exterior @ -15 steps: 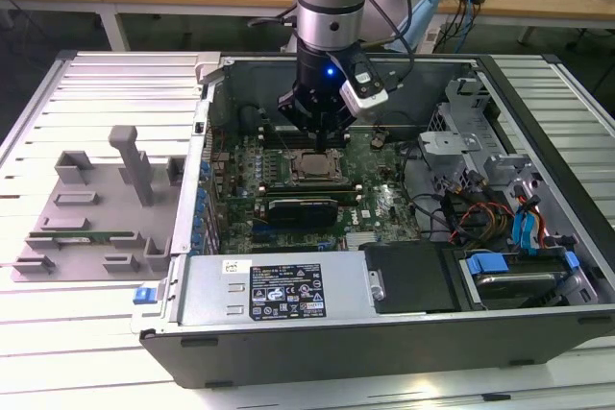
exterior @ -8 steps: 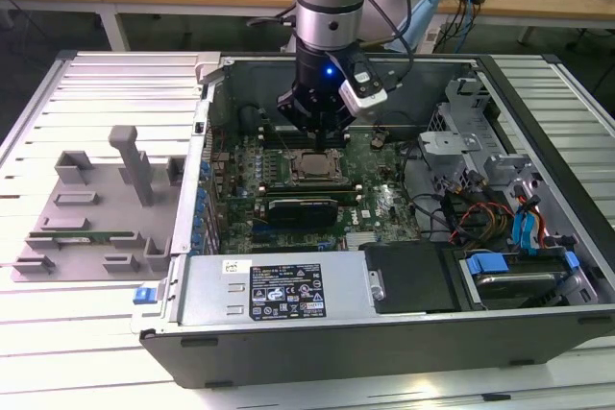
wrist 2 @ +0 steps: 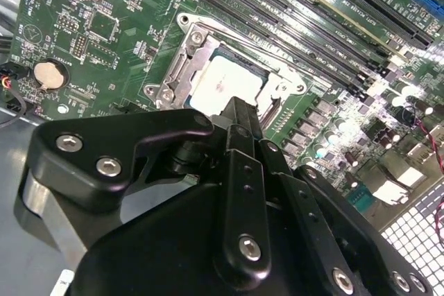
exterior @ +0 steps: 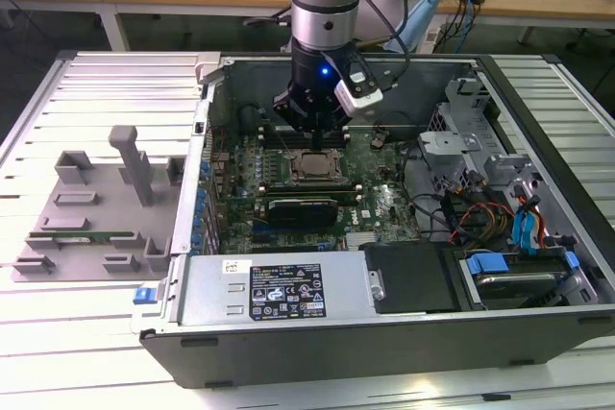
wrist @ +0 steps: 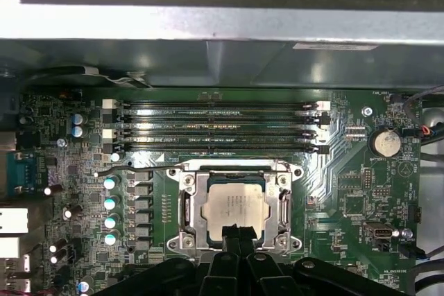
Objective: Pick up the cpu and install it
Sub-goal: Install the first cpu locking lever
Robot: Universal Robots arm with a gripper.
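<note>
Gripper (wrist: 236, 229) jaws are closed on nothing, tips over one edge of the cpu (wrist: 236, 202), probably to nudge it home. It lies flat in the socket (wrist: 186, 202), at 3 o'clock from the tray (exterior: 96, 213) in the exterior view.

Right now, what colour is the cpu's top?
Silvery-white cpu, clearest in the first wrist view.

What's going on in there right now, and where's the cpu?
The arm reaches down into the open case, with its gripper low over the motherboard. The cpu lies flat in the socket; nothing holds it. The fingers are shut together, tips at the cpu. I can't tell whether they touch it.
</note>
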